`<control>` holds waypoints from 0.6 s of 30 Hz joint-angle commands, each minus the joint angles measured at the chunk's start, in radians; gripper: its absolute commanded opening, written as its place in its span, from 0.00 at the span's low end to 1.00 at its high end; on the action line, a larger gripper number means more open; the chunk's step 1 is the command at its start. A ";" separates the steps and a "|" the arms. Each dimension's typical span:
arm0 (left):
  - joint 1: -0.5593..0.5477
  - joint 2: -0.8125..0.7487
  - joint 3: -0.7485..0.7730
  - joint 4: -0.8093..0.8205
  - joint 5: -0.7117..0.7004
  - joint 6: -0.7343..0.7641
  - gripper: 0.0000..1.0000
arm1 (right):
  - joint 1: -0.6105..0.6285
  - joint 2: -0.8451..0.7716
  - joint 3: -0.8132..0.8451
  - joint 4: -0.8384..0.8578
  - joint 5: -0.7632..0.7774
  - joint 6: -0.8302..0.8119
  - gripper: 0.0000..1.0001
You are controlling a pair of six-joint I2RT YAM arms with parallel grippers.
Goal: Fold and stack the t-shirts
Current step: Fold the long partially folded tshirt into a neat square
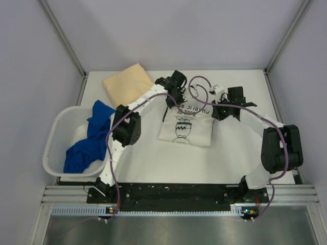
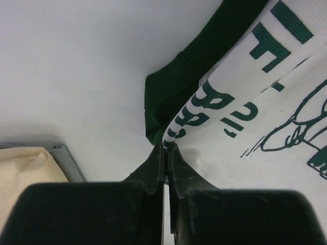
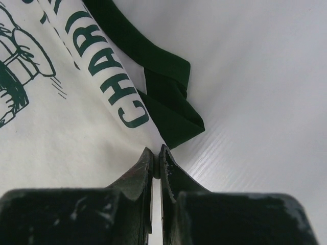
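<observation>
The white t-shirt [image 1: 186, 127] with dark green sleeves and print lies partly folded at the table's middle. My left gripper [image 1: 171, 100] is shut on its far left edge, pinching the printed cloth [image 2: 176, 131] beside a green sleeve [image 2: 163, 102]. My right gripper [image 1: 216, 108] is shut on its far right edge [image 3: 148, 148] next to the other green sleeve [image 3: 173, 112]. A folded tan t-shirt [image 1: 129, 83] lies at the far left. Bright blue t-shirts [image 1: 89, 140] hang in and over the basket.
A white plastic basket [image 1: 56, 143] stands at the left edge of the table. The tan shirt's corner [image 2: 25, 173] shows at the lower left of the left wrist view. Grey walls enclose the white table [image 1: 240, 153].
</observation>
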 commanded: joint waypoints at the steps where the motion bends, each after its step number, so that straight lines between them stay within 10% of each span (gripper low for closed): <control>1: 0.026 0.024 0.032 0.045 -0.128 -0.029 0.07 | -0.033 0.057 0.065 0.058 0.087 0.056 0.05; 7: 0.026 0.042 0.038 0.114 -0.201 -0.056 0.43 | -0.037 0.155 0.177 0.052 0.210 0.176 0.36; 12: 0.038 -0.056 0.032 0.153 -0.283 -0.078 0.66 | -0.037 0.085 0.283 -0.076 0.138 0.283 0.38; 18: 0.032 -0.283 -0.162 0.138 0.048 -0.209 0.51 | 0.025 -0.072 0.151 -0.103 -0.043 0.512 0.21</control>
